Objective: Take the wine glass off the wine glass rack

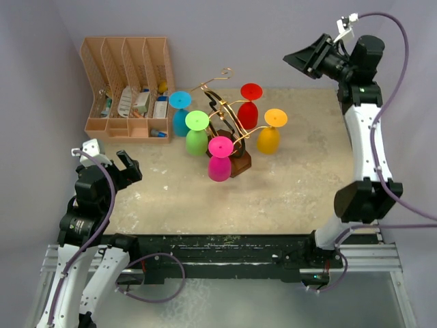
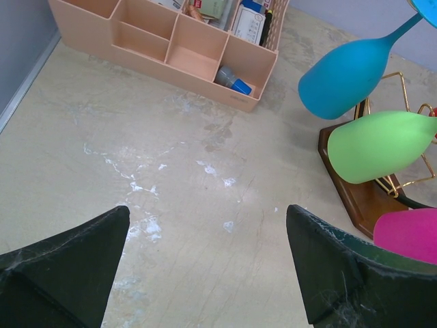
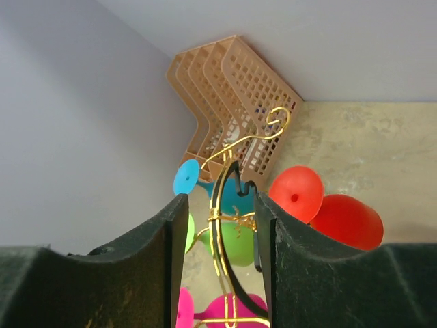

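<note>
Beige stone-look table (image 1: 287, 184), pale lilac walls on three sides.
Left gripper (image 2: 208, 213): raised, near left edge, jaws spread wide, empty.
Right gripper (image 3: 222, 199): raised at far right, jaws partway apart, empty, facing rack.
Tan desk organiser (image 1: 126, 89): far left corner.
Wine glass rack (image 1: 229, 126): mid-table, just right of organiser, dark base on surface.
Five glasses hang on rack, bowls down: blue glass (image 1: 180, 113), green glass (image 1: 196, 133), pink glass (image 1: 220, 160), red glass (image 1: 250, 106), orange glass (image 1: 270, 131).
Packets (image 2: 249, 24) in organiser: print too small to read.
</note>
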Robot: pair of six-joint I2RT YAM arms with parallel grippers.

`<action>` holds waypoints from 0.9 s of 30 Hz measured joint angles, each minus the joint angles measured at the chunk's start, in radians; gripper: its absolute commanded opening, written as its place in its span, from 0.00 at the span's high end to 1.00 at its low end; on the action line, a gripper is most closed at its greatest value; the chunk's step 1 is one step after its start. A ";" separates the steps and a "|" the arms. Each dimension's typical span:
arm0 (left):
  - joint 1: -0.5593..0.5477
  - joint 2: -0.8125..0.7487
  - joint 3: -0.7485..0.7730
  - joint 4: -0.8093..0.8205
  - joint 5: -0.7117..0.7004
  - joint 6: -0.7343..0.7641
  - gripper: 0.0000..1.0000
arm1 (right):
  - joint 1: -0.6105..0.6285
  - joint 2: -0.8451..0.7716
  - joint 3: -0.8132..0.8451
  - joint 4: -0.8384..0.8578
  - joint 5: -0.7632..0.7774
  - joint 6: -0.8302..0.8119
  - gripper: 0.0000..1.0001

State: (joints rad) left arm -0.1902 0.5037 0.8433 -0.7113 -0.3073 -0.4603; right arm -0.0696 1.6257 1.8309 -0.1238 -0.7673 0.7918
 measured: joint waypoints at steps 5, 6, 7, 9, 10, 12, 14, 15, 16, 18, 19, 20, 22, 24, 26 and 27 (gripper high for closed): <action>0.000 0.000 0.000 0.000 0.005 0.000 0.01 | 0.042 0.190 0.161 -0.135 0.015 -0.064 0.53; 0.000 0.000 0.000 0.000 0.005 0.000 0.01 | 0.052 0.218 0.164 -0.157 0.018 -0.072 0.53; 0.000 0.000 0.000 0.000 0.007 0.000 0.01 | 0.060 0.239 0.164 -0.185 0.022 -0.080 0.53; 0.000 0.000 0.000 0.000 0.008 0.000 0.01 | 0.072 0.267 0.153 -0.220 0.031 -0.089 0.53; 0.000 0.000 0.000 0.000 0.009 0.000 0.01 | 0.077 0.272 0.142 -0.232 0.037 -0.093 0.53; 0.000 0.000 0.000 0.000 0.009 0.000 0.01 | 0.080 0.271 0.120 -0.246 0.043 -0.098 0.53; 0.000 0.000 0.000 0.000 0.011 0.000 0.01 | 0.080 0.265 0.099 -0.244 0.043 -0.105 0.53; 0.000 0.000 0.000 0.000 0.012 0.000 0.01 | 0.080 0.262 0.090 -0.241 0.043 -0.108 0.53; 0.000 0.000 0.000 0.001 0.013 0.000 0.01 | 0.080 0.260 0.081 -0.238 0.042 -0.111 0.53; 0.000 0.001 0.000 0.001 0.013 0.000 0.01 | 0.080 0.258 0.069 -0.235 0.042 -0.112 0.53; 0.000 0.001 0.000 0.002 0.013 0.000 0.01 | 0.080 0.258 0.063 -0.233 0.042 -0.114 0.53; 0.000 0.001 0.000 0.004 0.013 0.000 0.01 | 0.080 0.258 0.060 -0.234 0.042 -0.114 0.53; 0.000 0.001 0.000 0.007 0.013 0.000 0.01 | 0.083 0.259 0.059 -0.235 0.041 -0.115 0.53; 0.000 0.001 0.000 0.007 0.013 0.000 0.01 | 0.087 0.259 0.059 -0.232 0.038 -0.119 0.54; 0.000 0.001 0.000 0.007 0.013 0.000 0.01 | 0.092 0.261 0.059 -0.229 0.035 -0.120 0.54; 0.000 0.001 0.000 0.007 0.013 0.000 0.01 | 0.095 0.263 0.059 -0.227 0.031 -0.121 0.54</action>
State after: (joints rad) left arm -0.1902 0.5049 0.8433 -0.7040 -0.2943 -0.4603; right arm 0.0254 1.8889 1.8896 -0.3508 -0.7364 0.6712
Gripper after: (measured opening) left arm 0.992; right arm 0.467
